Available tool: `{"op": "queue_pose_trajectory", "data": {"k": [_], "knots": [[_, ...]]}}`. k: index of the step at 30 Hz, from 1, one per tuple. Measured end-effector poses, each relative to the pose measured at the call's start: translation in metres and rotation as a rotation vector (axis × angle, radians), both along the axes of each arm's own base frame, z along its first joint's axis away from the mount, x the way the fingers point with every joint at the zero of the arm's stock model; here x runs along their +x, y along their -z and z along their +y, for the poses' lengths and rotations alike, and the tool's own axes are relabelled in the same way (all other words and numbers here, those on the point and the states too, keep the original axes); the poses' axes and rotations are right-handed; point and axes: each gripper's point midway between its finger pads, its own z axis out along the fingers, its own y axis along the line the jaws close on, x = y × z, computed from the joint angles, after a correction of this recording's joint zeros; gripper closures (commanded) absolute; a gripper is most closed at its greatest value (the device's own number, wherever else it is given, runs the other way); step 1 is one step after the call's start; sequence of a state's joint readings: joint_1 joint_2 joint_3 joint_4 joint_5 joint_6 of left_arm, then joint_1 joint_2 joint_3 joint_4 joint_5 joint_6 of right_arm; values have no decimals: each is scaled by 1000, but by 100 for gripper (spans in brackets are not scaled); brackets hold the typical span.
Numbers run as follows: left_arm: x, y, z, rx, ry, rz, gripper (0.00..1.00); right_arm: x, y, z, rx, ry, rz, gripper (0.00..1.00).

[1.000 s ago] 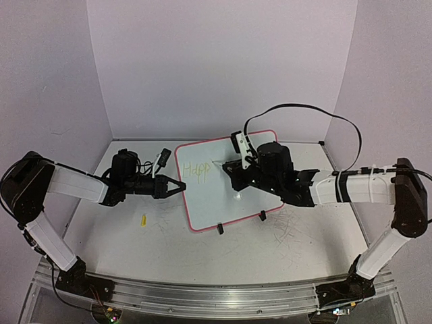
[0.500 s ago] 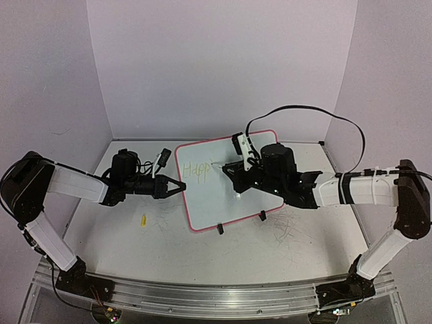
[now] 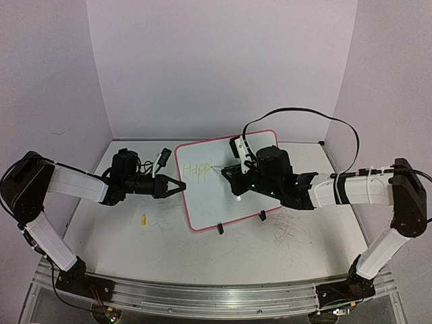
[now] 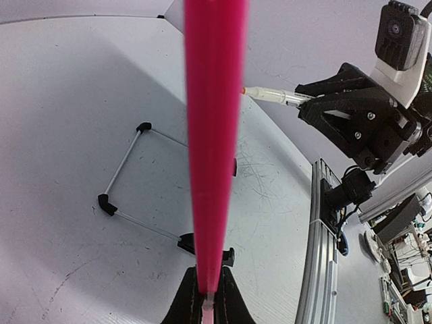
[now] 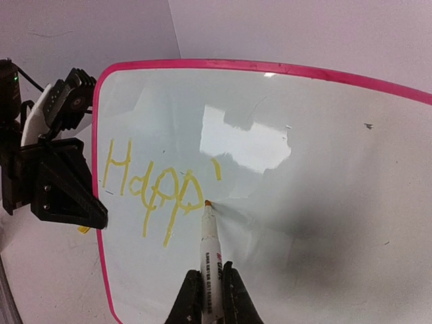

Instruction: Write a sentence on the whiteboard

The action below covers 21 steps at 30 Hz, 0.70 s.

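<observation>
Two grips, both tight: left pincer (image 4: 206,287) clamps whiteboard (image 3: 212,199) rim, board tilted mid-counter (image 3: 169,243); right pincer (image 5: 209,283) holds marker (image 5: 210,246) by letters (image 5: 152,185). Pressing hard could shove the board and skew strokes.

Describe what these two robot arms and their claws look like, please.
The left arm and right arm have white tube-shaped links joined by chunky black joints. The left gripper and right gripper are black, each with two tapering fingers. A black cable loops above the right arm.
</observation>
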<state>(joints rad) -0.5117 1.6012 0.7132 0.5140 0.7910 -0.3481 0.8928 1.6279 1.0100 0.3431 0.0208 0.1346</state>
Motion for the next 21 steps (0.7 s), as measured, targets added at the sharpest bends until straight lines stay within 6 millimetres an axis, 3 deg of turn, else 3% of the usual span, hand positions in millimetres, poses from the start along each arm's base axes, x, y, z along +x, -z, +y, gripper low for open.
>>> {"op": "queue_pose_trajectory", "data": {"k": [11, 21], "knots": [[0, 0, 0, 0, 1, -1, 100, -5, 4, 1, -5, -10, 26, 100], [0, 0, 0, 0, 2, -1, 100, -7, -18, -5, 26, 2, -3, 100]]}}
